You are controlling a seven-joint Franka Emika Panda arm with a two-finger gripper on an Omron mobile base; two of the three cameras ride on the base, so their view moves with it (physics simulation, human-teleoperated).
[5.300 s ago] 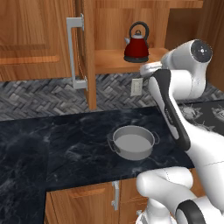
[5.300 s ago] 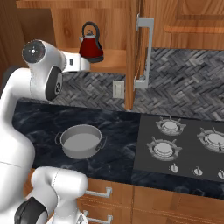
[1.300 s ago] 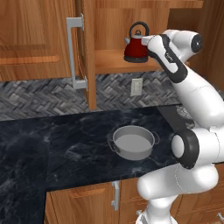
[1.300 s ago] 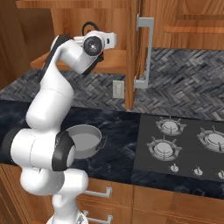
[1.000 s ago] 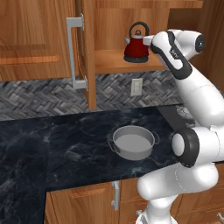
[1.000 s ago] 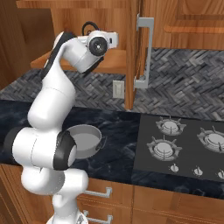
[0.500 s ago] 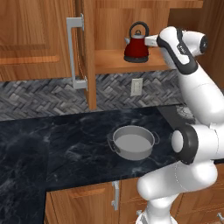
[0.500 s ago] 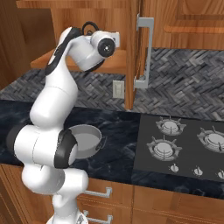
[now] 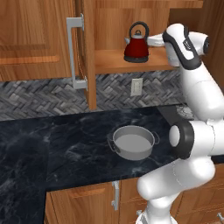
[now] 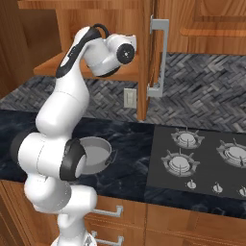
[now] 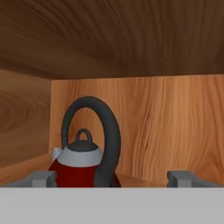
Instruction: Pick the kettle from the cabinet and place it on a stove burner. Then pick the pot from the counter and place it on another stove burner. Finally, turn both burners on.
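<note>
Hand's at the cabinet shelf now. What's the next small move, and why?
Probably ease forward and a bit left: the open gripper faces the kettle, whose loop handle sits left of centre between the fingertips, not yet enclosed.

Dark red kettle (image 11: 78, 168) stands upright inside the wooden cabinet (image 11: 166, 127), black loop handle raised. Pincer (image 11: 112, 178) fingertips spread wide, kettle left of centre.

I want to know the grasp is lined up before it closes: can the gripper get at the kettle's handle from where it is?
Probably yes. The cabinet door is open, and in the hand view the open gripper faces the kettle, with its loop handle between the fingertips and nothing in between.
</note>
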